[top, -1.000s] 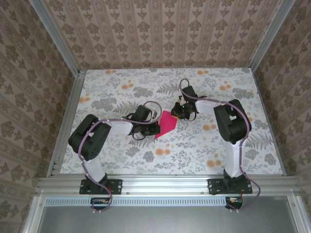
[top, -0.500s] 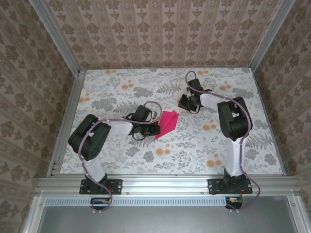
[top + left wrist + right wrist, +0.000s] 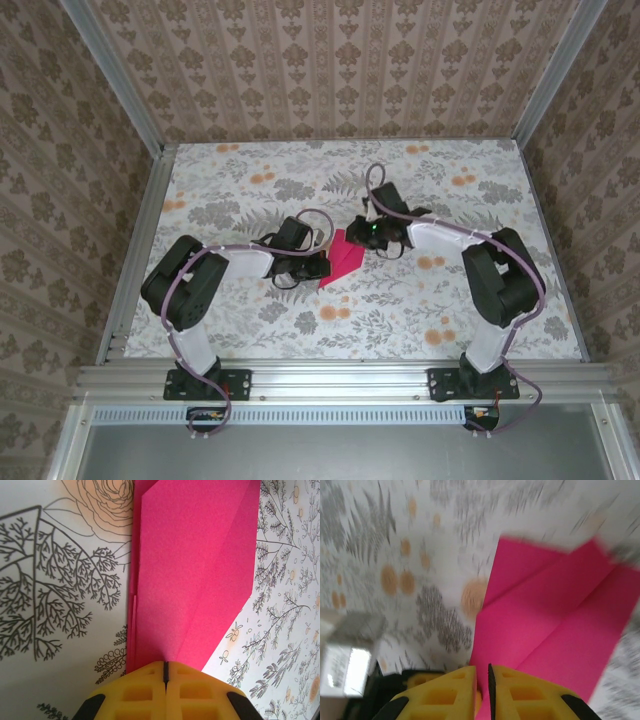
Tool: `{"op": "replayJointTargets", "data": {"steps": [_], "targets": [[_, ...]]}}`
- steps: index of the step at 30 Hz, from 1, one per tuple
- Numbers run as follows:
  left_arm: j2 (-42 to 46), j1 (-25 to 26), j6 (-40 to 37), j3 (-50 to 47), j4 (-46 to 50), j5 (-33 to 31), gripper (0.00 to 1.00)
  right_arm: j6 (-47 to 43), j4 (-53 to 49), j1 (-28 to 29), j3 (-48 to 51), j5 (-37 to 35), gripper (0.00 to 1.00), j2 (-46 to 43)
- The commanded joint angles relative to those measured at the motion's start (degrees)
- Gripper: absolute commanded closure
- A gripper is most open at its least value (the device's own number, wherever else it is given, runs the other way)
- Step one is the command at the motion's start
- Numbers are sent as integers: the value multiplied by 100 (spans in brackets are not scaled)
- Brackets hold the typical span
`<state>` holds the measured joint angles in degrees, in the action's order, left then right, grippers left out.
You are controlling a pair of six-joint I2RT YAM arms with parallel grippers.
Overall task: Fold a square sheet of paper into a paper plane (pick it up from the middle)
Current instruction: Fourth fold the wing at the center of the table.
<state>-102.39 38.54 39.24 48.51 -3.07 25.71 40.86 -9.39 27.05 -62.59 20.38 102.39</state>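
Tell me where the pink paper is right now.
In the top view, the pink paper lies near the middle of the table, between the left gripper at its near-left end and the right gripper at its far-right corner.

The top view is bright and evenly lit from above. The two black-and-white robot arms (image 3: 190, 285) cast only short, soft shadows on the floral-printed white table (image 3: 300, 330), with no glare and sharp detail to the edges. The left wrist view is crisp: the folded magenta-pink sheet of paper (image 3: 195, 570) shows its matte grain, and grey shade lies along its left edge. Motion blur smears the right wrist view, streaking the print and softening the paper's edges. The yellow fingers (image 3: 530, 695) of the right gripper (image 3: 481, 675) look sharper.
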Motion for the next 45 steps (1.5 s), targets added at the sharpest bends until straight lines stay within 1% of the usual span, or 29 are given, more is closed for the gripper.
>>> {"op": "replayJointTargets", "data": {"steps": [1,6,11,18,20,22,26,28,32,34,39,45], "targets": [[-130,38,-13,-148,690,-61,100,409,419,204,144,246,83,187],[-158,30,52,-178,562,21,100,530,617,335,76,372,84,585],[-116,5,90,-182,533,78,100,546,582,336,-55,354,84,945],[236,-58,83,-184,394,349,100,519,333,336,-141,89,84,1200],[428,-58,53,-174,333,451,96,536,258,336,-144,5,84,1226],[610,-42,64,-178,281,495,90,575,225,328,-131,-33,84,1242],[678,20,37,-168,327,529,85,640,186,327,-160,-51,84,1303],[583,39,40,-140,385,541,84,660,188,327,-167,-38,84,1321],[361,42,57,-83,528,475,84,658,118,330,-185,-69,83,1336],[290,42,73,-68,613,339,85,652,83,330,-184,-85,83,1327],[325,-38,113,-174,621,42,89,630,26,327,-180,-109,80,1330],[338,-143,184,-387,529,-41,92,609,22,327,-202,-95,77,1321]]}}
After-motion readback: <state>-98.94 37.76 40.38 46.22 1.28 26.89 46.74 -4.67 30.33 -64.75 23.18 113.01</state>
